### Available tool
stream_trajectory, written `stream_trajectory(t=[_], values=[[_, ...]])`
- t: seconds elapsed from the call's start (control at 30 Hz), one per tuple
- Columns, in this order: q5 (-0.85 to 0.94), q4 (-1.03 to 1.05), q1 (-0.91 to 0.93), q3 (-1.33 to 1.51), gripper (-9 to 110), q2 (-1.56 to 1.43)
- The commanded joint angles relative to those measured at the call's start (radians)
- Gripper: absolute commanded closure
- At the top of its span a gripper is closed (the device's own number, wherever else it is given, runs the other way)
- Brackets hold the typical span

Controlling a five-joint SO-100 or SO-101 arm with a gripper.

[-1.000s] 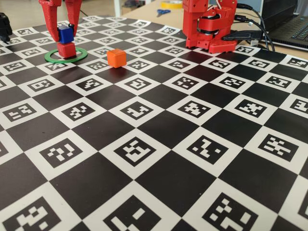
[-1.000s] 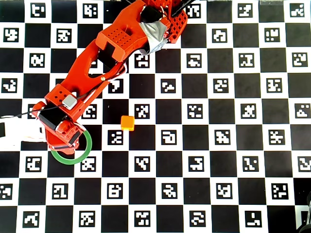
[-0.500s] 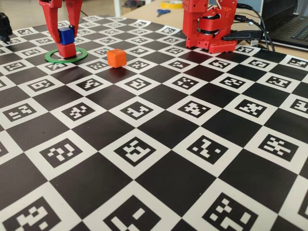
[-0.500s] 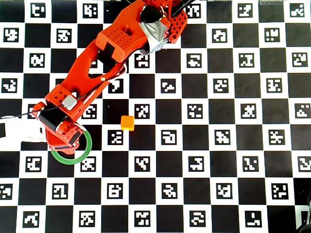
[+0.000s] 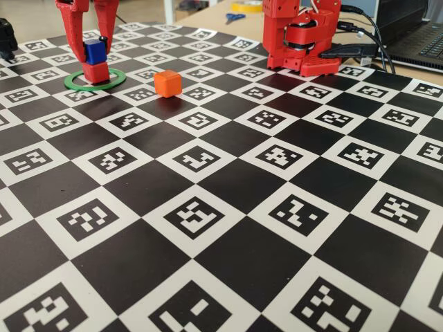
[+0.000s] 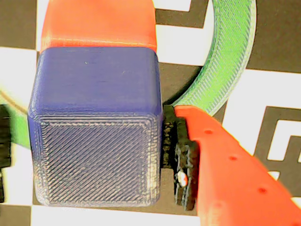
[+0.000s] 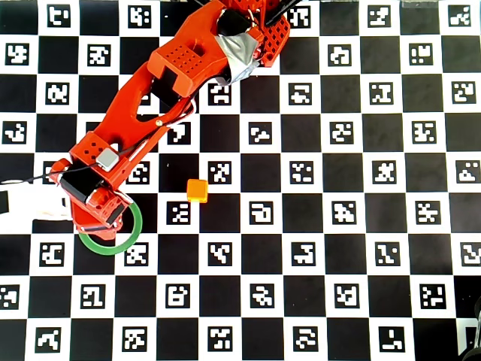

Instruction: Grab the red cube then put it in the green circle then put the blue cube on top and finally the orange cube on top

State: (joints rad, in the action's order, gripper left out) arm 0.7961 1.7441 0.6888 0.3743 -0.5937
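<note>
surface: a black-and-white checker board (image 5: 228,207) printed with coded markers covers the table; a laptop and cables sit at its far right corner in the fixed view.
landmark: the green circle (image 5: 94,80) lies flat on the board, far left in the fixed view; all places below are given against it.
red cube: the red cube (image 5: 96,71) sits inside the green circle, on the board, as base of the stack.
blue cube: the blue cube (image 6: 96,125) rests on top of the red cube, inside the ring's outline; in the wrist view its edges run close to square with the red face beyond it.
pincer: my pincer (image 5: 89,50) hangs straight down over the green circle with a finger on either side of the blue cube. the black pad (image 6: 181,155) on one finger looks to touch the cube's side; the other finger is barely in frame. i cannot tell whether i am pinching the cube or have just let go.
reason for hold: judged, a vertical approach keeps the blue cube level and centred on the red one.
orange cube: the orange cube (image 7: 198,190) stands alone on the board, well apart from the green circle, to its right in the fixed view, untouched.
progress: judged, second layer seated; orange cube not yet done.
</note>
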Motion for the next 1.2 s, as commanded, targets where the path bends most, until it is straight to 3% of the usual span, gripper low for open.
stream_trajectory(t=[0.0,0.4,1.17], values=[[-0.008,0.098,0.009,-0.083,68,-0.041],[-0.026,0.098,0.037,-0.132,55,-0.043],[-0.032,0.098,0.041,0.075,53,-0.276]])
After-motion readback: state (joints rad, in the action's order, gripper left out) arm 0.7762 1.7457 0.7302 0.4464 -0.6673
